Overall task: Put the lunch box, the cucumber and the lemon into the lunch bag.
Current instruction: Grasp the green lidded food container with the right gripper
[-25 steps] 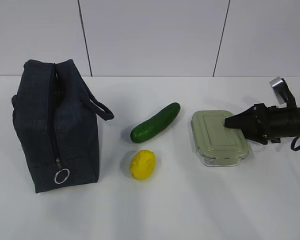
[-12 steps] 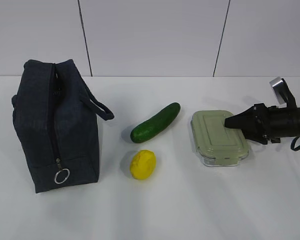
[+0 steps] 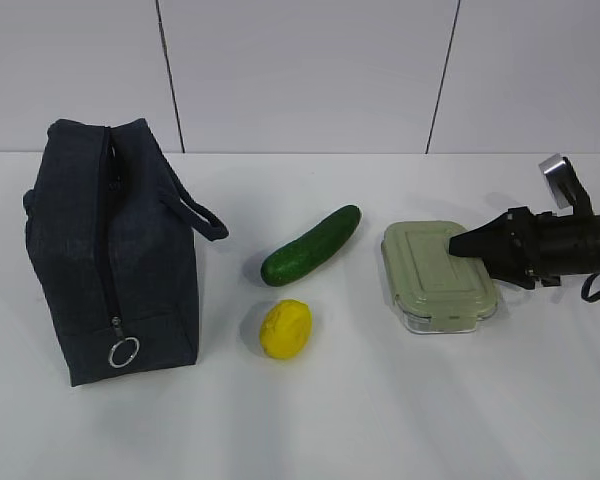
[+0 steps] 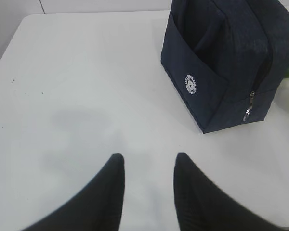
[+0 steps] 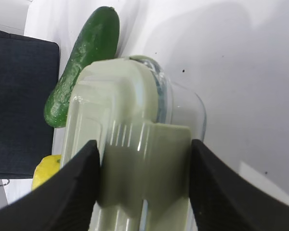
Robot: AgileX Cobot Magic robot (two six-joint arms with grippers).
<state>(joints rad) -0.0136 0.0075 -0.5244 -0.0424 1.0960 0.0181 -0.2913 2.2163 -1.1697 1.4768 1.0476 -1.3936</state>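
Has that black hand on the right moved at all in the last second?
No. The right hand sits over the same spot on the lunch box, which hasn't shifted either.

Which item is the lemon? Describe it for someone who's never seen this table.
Start at the dark navy lunch bag standing at the table's left. To its right lies the dark green cucumber; the lemon sits just in front of it, apart from both. It is the only yellow, roundish thing and the smallest item.

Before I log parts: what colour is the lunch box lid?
Pale sage green lunch box lid, clearest in the exterior view.
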